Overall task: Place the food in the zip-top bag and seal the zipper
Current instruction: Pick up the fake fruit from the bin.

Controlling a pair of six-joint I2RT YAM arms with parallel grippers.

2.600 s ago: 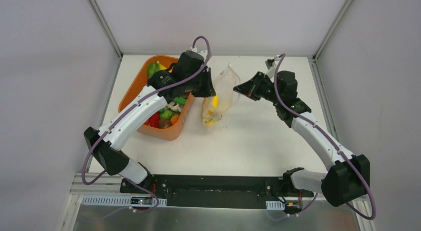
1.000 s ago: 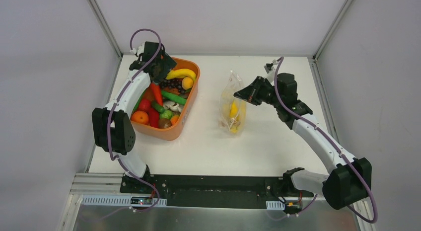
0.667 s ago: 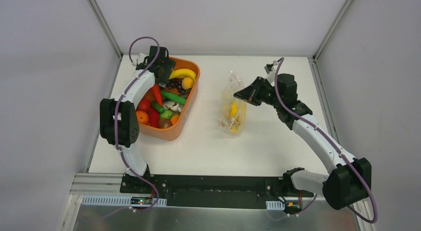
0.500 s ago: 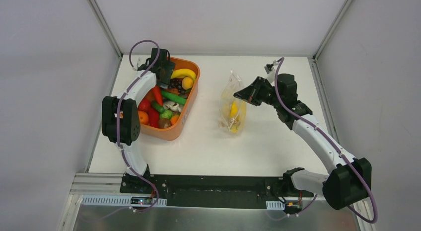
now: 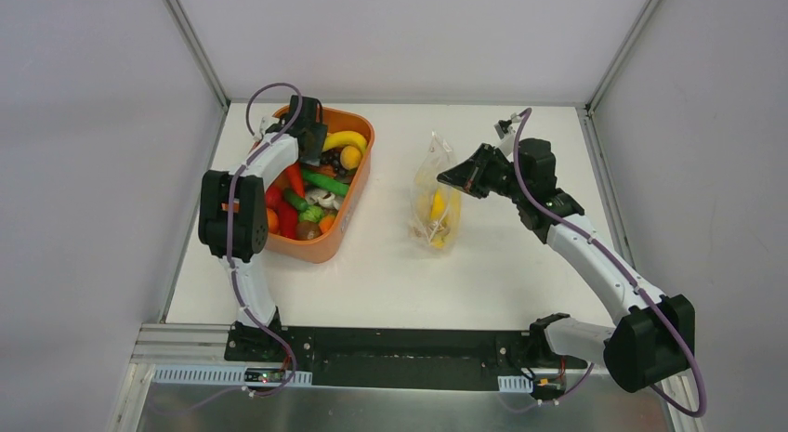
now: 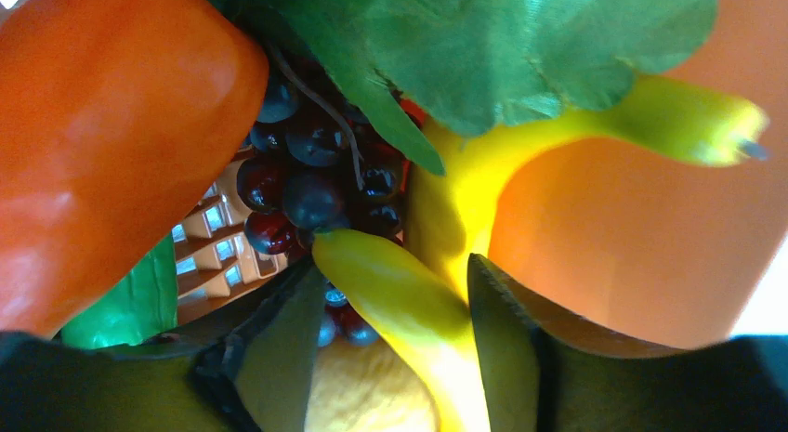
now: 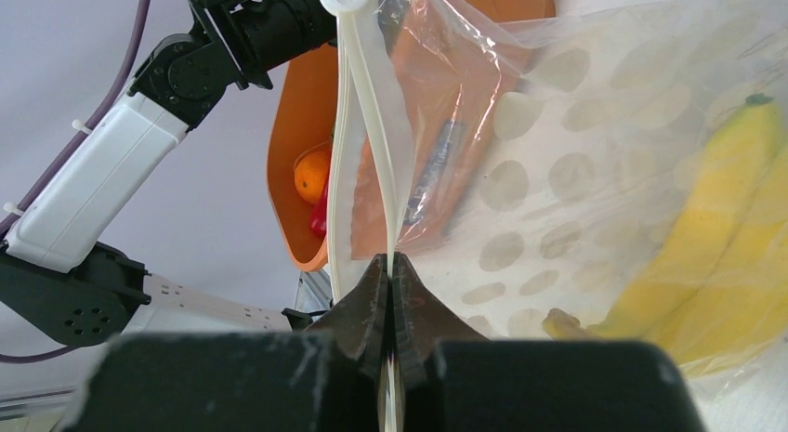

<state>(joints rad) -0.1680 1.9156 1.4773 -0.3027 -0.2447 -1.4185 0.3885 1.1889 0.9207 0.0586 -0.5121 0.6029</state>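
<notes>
The food fills an orange tub [image 5: 308,249] on the left. My left gripper [image 5: 312,145] is down in its far end, open, with its jaws on either side of a yellow banana [image 6: 401,304]. The banana rests against the right finger [image 6: 506,344]; a gap shows on the left. Dark grapes [image 6: 307,181] and a green leaf [image 6: 483,51] lie just beyond. The zip-top bag [image 5: 435,198] stands mid-table with bananas [image 7: 720,218] inside. My right gripper [image 5: 446,179] is shut on the bag's zipper [image 7: 368,125] edge and holds the mouth up.
An orange pepper [image 6: 102,125] crowds the left jaw's side, and the tub's orange wall [image 6: 632,246] stands close on the right. Bare white table [image 5: 400,274] lies between the tub, the bag and the arm bases. Grey walls close in the back and sides.
My left arm left the bag, swung to the tub's far left corner, then moved right over the banana; its jaws opened and are now starting to close. The right gripper and bag stayed still over the last second.
</notes>
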